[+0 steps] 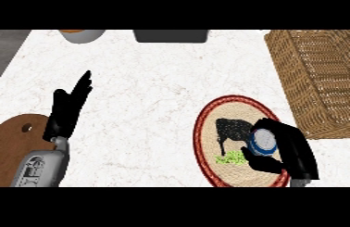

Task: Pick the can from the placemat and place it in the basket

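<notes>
One can (262,141), clasped in the right hand (292,152) over one placemat (219,129). One basket (311,78) beyond that hand. Left hand (67,111) straight-fingered, holding nothing.

black left hand (67,111) with long slim fingers, grey metal forearm (41,167) with dark markings, black right hand (290,152), glossy surface

1. The white marbled counter (157,78) carries everything.
2. A round placemat (226,175) lies at lower right.
3. A wicker basket (314,78) sits at right.
4. A wooden cutting board (17,147) lies at lower left.
</notes>
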### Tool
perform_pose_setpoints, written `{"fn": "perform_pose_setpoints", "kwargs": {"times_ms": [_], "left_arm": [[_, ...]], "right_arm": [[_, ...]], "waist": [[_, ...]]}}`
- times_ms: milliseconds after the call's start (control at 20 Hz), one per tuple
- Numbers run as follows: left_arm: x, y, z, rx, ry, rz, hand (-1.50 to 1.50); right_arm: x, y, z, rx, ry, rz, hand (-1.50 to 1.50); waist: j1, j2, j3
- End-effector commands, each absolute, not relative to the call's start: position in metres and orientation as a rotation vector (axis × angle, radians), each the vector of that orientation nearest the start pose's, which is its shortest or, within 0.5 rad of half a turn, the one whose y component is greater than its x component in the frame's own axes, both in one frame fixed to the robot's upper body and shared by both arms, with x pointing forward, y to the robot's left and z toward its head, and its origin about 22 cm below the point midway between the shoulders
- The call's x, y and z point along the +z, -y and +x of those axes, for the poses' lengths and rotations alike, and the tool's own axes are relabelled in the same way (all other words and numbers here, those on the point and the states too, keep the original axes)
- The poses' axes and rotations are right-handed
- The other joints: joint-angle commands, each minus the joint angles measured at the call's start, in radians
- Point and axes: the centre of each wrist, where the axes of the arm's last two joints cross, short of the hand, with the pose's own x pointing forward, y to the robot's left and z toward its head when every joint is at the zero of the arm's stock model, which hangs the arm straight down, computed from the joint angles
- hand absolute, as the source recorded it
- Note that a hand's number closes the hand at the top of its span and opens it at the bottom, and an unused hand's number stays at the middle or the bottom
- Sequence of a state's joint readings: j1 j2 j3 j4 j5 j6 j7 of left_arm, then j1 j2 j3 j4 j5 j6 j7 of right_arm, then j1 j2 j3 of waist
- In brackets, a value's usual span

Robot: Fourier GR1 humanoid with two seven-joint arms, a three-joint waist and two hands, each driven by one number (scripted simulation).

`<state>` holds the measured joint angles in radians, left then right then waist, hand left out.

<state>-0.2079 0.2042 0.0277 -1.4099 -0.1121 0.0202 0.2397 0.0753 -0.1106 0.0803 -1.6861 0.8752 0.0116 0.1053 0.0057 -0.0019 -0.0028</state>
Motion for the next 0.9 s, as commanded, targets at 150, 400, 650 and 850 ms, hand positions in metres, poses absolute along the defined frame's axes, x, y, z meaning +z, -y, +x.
{"fn": "perform_pose_setpoints", "kwargs": {"times_ms": [150,400,650,850], "left_arm": [[0.036,-0.259,0.304,-0.276,1.397,0.233,0.00],[0.026,-0.265,0.301,-0.248,1.383,0.236,0.00],[0.022,-0.284,0.307,-0.221,1.368,0.256,0.00],[0.023,-0.274,0.296,-0.209,1.361,0.254,0.00]], "right_arm": [[0.029,0.208,0.295,1.150,1.009,-0.993,1.50],[0.054,0.147,0.358,1.272,0.950,-1.018,1.50],[0.068,0.132,0.393,1.208,1.139,-1.004,1.50],[0.086,0.123,0.381,0.968,1.259,-0.850,1.50]], "waist": [[0.085,0.027,-0.003],[0.053,0.016,0.002],[0.018,0.011,0.003],[0.005,0.002,0.003]]}}
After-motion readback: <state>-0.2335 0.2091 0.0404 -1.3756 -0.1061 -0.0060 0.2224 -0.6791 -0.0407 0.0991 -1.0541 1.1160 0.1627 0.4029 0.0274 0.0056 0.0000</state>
